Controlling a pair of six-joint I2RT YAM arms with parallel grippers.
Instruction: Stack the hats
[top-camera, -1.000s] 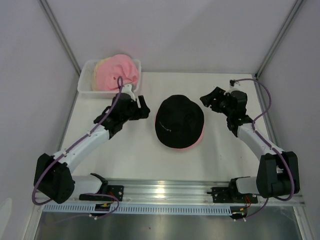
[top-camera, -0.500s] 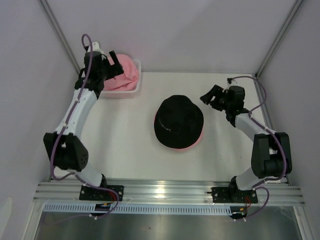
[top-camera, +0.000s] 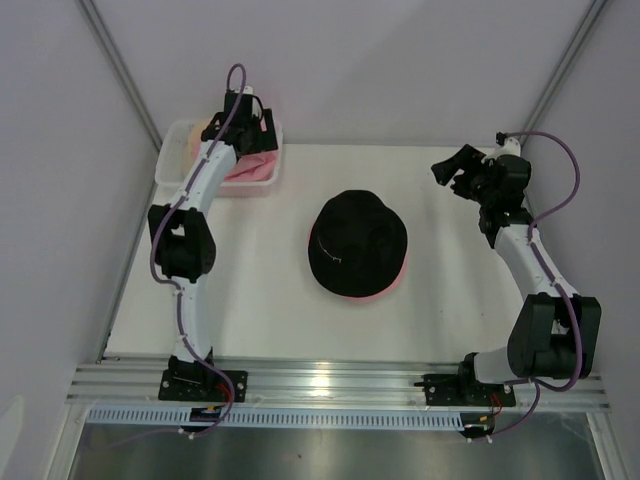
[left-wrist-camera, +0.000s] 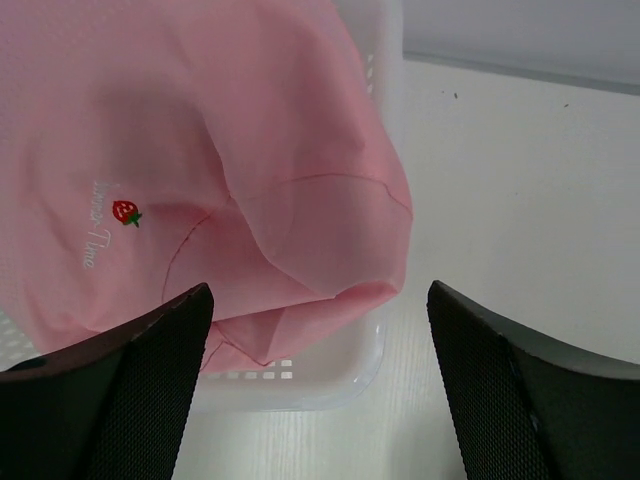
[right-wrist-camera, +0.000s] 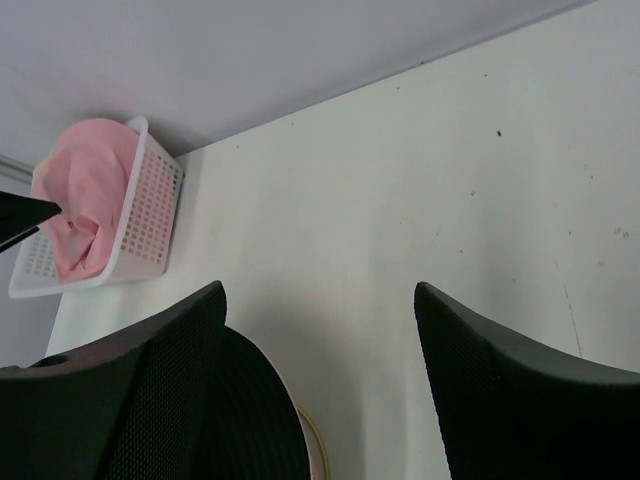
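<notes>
A black hat (top-camera: 357, 243) lies in the middle of the table on top of a pink hat, whose brim edge (top-camera: 392, 287) peeks out below it. Another pink hat (top-camera: 245, 165) fills the white basket (top-camera: 170, 170) at the back left, with a beige hat edge (top-camera: 203, 131) behind it. My left gripper (top-camera: 250, 128) hovers open over the basket's right end. In the left wrist view the pink hat (left-wrist-camera: 200, 170) lies just beyond my open fingers (left-wrist-camera: 150, 380), which hold nothing. My right gripper (top-camera: 455, 172) is open and empty, raised at the back right, apart from the black hat (right-wrist-camera: 255, 420).
A thin yellow ring (right-wrist-camera: 320, 440) shows beside the black hat's rim. The basket's mesh wall (right-wrist-camera: 150, 225) also shows in the right wrist view. Frame posts stand at the back corners. The arm bases and rail run along the near edge.
My left arm has swung from beside the black hat up and back to over the basket's right end. My right gripper has drawn back to the right, away from the black hat.
</notes>
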